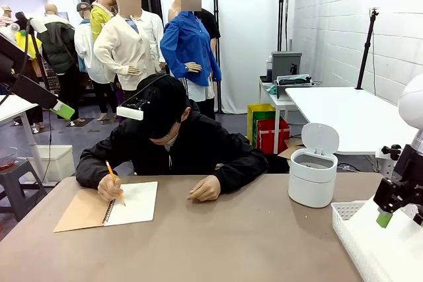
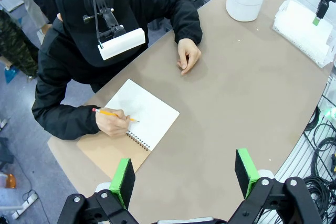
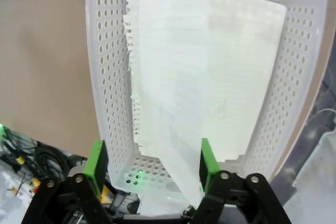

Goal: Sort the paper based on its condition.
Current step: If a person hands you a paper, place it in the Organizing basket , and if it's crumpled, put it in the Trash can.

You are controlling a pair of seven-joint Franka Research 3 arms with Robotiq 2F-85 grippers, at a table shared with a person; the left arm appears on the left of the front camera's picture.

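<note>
Front: seeing right gripper point(image 1: 400, 216) hanging just above white basket point(image 1: 350, 219) at the table's point(image 1: 231, 242) robot-side right corner; not making out the jaw gap here. Seeing person's hand point(image 1: 109, 188) writing with pencil point(image 1: 114, 180) in open notebook point(image 1: 132, 203); white bin point(image 1: 310, 183) standing lid-up near the basket.

Left wrist: looking down from high over the table. Reading left gripper point(image 2: 185, 176) as spread wide, holding nothing.

Right wrist: reading jaws as spread apart, green pads point(image 3: 97, 158) flanking smooth paper sheet point(image 3: 173, 66) lying lengthwise in the basket. Near end reaching down between the fingers, close to one pad; not telling whether touching. Not clamping it.
</note>
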